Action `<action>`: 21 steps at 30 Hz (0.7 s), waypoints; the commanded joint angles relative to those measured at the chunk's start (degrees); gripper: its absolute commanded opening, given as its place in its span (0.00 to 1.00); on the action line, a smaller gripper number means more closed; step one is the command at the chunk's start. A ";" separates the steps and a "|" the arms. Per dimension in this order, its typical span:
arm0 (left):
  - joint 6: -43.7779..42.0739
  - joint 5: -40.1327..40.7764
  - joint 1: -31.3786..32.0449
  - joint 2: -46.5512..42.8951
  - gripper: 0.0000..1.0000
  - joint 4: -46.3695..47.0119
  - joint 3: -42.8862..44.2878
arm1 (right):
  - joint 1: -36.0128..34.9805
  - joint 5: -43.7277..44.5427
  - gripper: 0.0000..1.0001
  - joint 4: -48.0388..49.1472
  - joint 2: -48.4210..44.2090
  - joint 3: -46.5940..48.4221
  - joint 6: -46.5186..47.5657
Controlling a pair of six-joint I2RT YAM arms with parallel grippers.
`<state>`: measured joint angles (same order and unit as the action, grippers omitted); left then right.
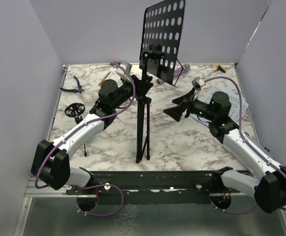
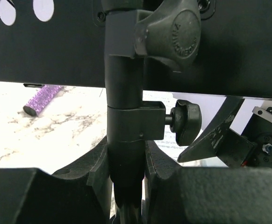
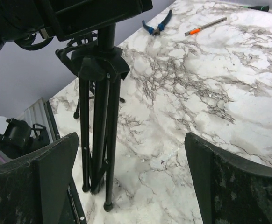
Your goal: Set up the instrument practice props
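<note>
Music stand (image 1: 143,123): upright at table centre, legs folded together.
Left gripper (image 2: 126,179): pinching the music stand's pole, from 9 o'clock.
Right gripper (image 1: 181,104): spread wide, empty, at the pole's 3 o'clock.
Small mic stand (image 1: 74,110): 9 o'clock, on the marble.
Pages (image 1: 239,105): 3 o'clock edge, beside the right arm.
Microphone (image 1: 175,73): lying at 1 o'clock, far side.
</note>
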<state>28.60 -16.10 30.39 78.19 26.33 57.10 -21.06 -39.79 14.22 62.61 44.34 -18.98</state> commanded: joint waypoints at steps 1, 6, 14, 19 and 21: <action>-5.88 -3.11 0.67 -5.26 0.00 11.55 6.27 | -0.36 3.40 1.00 10.01 -2.78 -4.71 -0.58; -8.23 -2.78 1.23 -6.85 0.00 11.55 5.69 | -0.39 2.52 1.00 11.58 -3.31 -6.48 0.65; -7.12 -0.63 1.68 -8.18 0.00 12.52 3.20 | -0.44 -5.02 1.00 17.53 1.35 -7.69 -3.19; -4.60 0.82 1.69 -8.97 0.00 15.62 0.86 | -3.53 -6.52 0.99 25.98 7.01 -8.92 -8.30; -3.76 0.79 1.77 -9.10 0.00 16.62 0.25 | -5.60 -5.68 0.99 29.89 9.36 -9.57 -9.97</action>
<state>21.43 -17.12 31.90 74.24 25.32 56.21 -23.49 -43.57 34.33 68.49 36.40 -24.53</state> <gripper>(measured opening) 0.277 0.994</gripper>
